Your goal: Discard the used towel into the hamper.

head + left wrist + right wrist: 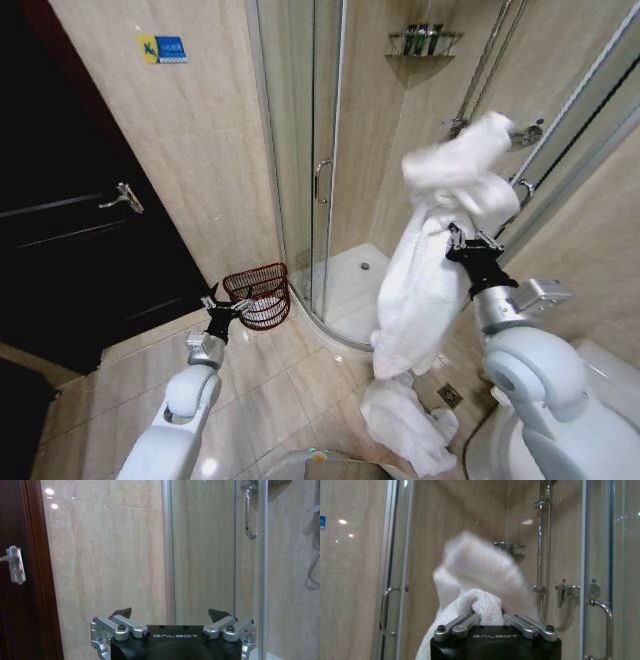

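Note:
A white towel (425, 270) hangs long from my right gripper (462, 238), which is shut on its upper part, held high on the right in front of the shower. The towel's top flops above the fingers (480, 592), and its lower end reaches a white heap on the floor (405, 425). The hamper (260, 293), a dark red-brown wire basket, stands on the floor against the wall beside the shower door. My left gripper (216, 303) hovers just left of the hamper, open and holding nothing (170, 613).
A curved glass shower enclosure (320, 180) with a chrome handle stands behind the hamper. A dark door (70, 230) with a lever handle is at the left. A floor drain (450, 396) lies near my right arm. Tan floor tiles lie between the arms.

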Available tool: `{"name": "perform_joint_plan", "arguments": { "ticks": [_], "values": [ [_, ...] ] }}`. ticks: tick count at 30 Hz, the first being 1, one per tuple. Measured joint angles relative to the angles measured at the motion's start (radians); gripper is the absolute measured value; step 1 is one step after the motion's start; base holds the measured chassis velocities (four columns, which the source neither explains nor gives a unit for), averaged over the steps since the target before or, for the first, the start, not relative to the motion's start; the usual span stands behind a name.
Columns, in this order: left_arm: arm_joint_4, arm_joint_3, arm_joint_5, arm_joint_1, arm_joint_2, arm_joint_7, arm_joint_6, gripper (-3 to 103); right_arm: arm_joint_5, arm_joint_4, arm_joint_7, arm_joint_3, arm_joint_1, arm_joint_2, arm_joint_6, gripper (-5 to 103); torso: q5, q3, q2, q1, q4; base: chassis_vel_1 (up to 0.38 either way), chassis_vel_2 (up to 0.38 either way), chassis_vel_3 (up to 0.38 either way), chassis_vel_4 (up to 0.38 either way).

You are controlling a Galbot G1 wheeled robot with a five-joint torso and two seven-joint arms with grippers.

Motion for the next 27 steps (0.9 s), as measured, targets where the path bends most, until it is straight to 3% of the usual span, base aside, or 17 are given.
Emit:
{"name": "perform_joint_plan", "arguments": {
  "ticks": [27],
  "values": [
    [0.004, 0.005, 0.001, -0.006, -0.001, 0.000, -0.002, 100, 0.002, -0.003, -0.001, 0.002, 0.014, -0.003, 0.003, 5, 0.0002, 0.000, 0.000, 0.000, 0.0000, 0.000, 0.000, 0.000, 0.000]
  ]
}}
